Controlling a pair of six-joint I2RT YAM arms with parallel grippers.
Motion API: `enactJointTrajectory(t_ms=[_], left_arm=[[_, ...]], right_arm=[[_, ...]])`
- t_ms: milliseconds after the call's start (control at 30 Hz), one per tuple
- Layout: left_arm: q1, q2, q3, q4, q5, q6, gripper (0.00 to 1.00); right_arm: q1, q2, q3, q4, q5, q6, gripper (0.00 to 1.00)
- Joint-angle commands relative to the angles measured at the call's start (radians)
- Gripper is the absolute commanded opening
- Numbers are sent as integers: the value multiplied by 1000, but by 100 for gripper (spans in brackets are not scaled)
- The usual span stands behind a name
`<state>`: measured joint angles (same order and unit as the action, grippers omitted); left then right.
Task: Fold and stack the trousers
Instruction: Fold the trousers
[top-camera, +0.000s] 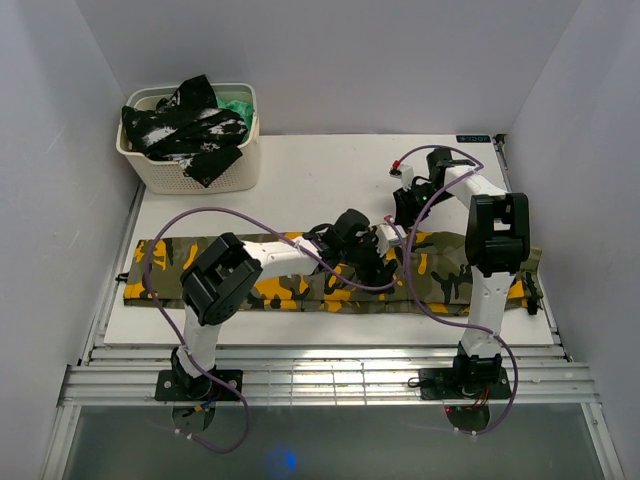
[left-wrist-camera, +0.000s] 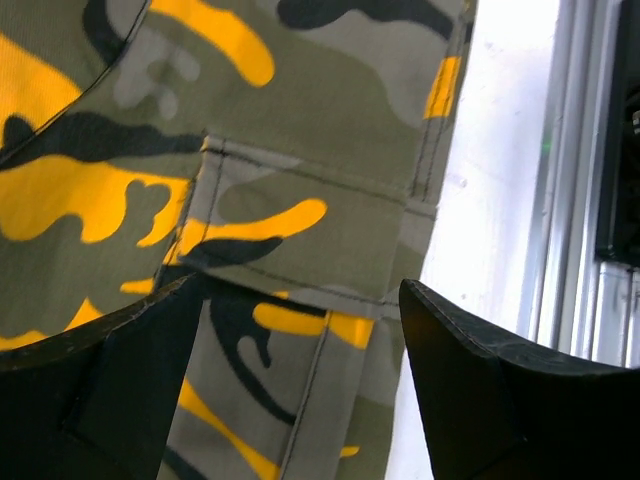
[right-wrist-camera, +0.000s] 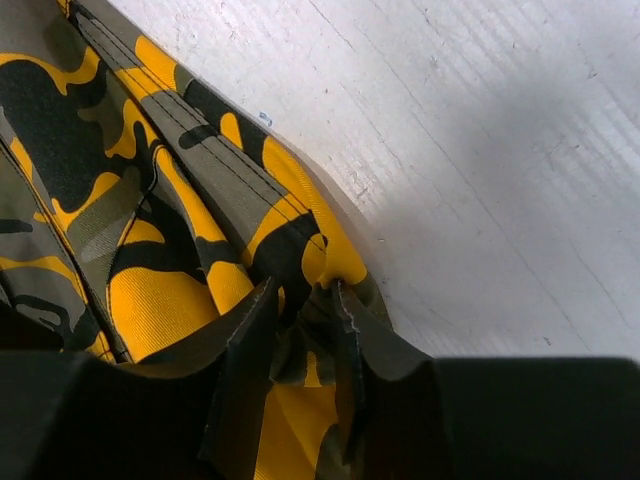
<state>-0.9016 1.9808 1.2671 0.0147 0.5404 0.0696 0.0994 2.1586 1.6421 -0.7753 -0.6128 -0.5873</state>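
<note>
Camo trousers (top-camera: 300, 292) lie flat in a long strip across the near part of the white tabletop (top-camera: 320, 180), running left to right, w/ one end near the left edge and the other by the right arm's base column. Left hand (top-camera: 368, 262) is over the middle of the strip. In its wrist view the left hand (left-wrist-camera: 300, 385) has fingers (left-wrist-camera: 100, 390) wide apart and nothing between them but the cloth below; can't tell if the tips touch the fabric. A stitched pocket flap (left-wrist-camera: 300, 215) shows under it, w/ the trousers' edge, bare tabletop (left-wrist-camera: 490, 200) and metal rails (left-wrist-camera: 580, 200) to the right. Right hand (top-camera: 402, 225) is at the strip's far edge, approx. mid-length. In its wrist view the right hand (right-wrist-camera: 300, 330) has fingers (right-wrist-camera: 240, 370) nearly together, pinching a bunched fold of the trousers (right-wrist-camera: 170, 200) right at the hem, beside bare tabletop (right-wrist-camera: 480, 150). Far-left corner: a cream basket (top-camera: 150, 168) holding a black-and-white garment (top-camera: 185, 125) that hangs over its rim, plus a bit of green cloth (top-camera: 238, 103), well apart from the trousers.
</note>
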Motion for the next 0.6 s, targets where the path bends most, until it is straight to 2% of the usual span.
enactJointTrajectory(t_ms=[0,33,100,133,300,367,400,533,567], left_arm=[[-31,1,12,65,41,-48,89],[-36,10,17,68,41,-59,88],[-37,27,24,73,59,-94,81],[-40,32,25,83,66,-112,78],[-42,50,3,85,75,-159,61],[-42,36,-15,100,81,-175,50],[-43,26,-29,105,85,-182,40],[-43,6,-44,110,118,-206,19],[-43,-5,-51,111,131,-211,6]], right_arm=[[-1,12,28,-55,-24,-16,34],[-1,14,27,-59,-25,-19,24],[-1,17,27,-61,-30,-22,15],[-1,21,30,-62,-28,-23,8],[-6,26,54,-56,-30,-19,8],[-7,27,64,-53,-31,-16,8],[-9,27,74,-48,-31,-8,8],[-9,18,81,-13,-25,6,8],[-9,17,82,4,-19,7,8]])
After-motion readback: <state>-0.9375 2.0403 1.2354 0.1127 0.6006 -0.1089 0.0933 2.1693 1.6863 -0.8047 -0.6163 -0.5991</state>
